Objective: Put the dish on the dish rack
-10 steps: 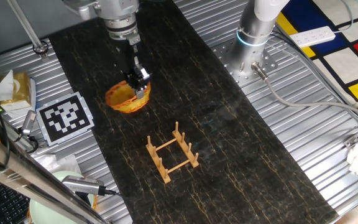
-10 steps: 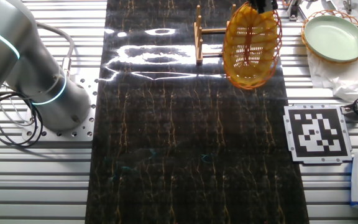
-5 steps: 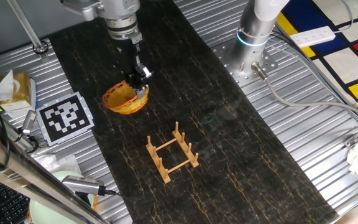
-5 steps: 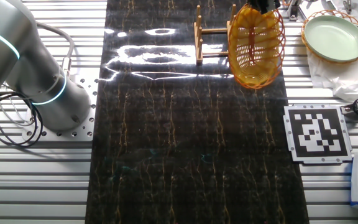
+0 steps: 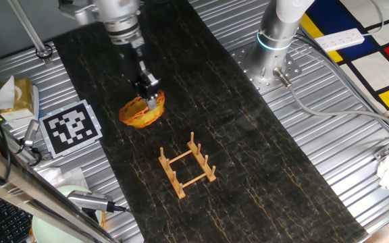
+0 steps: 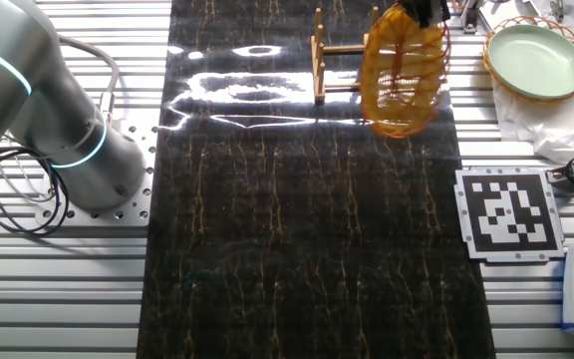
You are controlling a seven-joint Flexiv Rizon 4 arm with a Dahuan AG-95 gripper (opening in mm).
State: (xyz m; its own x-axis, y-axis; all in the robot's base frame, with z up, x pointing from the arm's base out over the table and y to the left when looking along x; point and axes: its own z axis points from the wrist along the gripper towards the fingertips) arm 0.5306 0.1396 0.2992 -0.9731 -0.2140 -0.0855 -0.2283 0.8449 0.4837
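The dish [image 5: 140, 112] is a small orange-yellow woven bowl, held tilted on edge above the black mat. It also shows in the other fixed view [image 6: 399, 75], hanging upright and blurred. My gripper [image 5: 151, 96] is shut on the dish's upper rim; in the other fixed view the gripper [image 6: 420, 10] is cut off by the top edge. The dish rack [image 5: 187, 166], a light-wood frame with upright pegs, stands on the mat in front of the dish, apart from it. In the other fixed view the rack [image 6: 329, 58] is partly hidden behind the dish.
A pale green plate [image 6: 534, 58] lies in a wicker holder at the lower left. A black-and-white marker tag [image 5: 71, 127] lies left of the mat, also seen in the other view [image 6: 509, 211]. The arm's base [image 5: 275, 44] stands at the mat's far side. A tissue pack [image 5: 15, 94] sits at the left.
The gripper has hardly moved, and the dish has swung and turned more edge-on. The rack has not moved.
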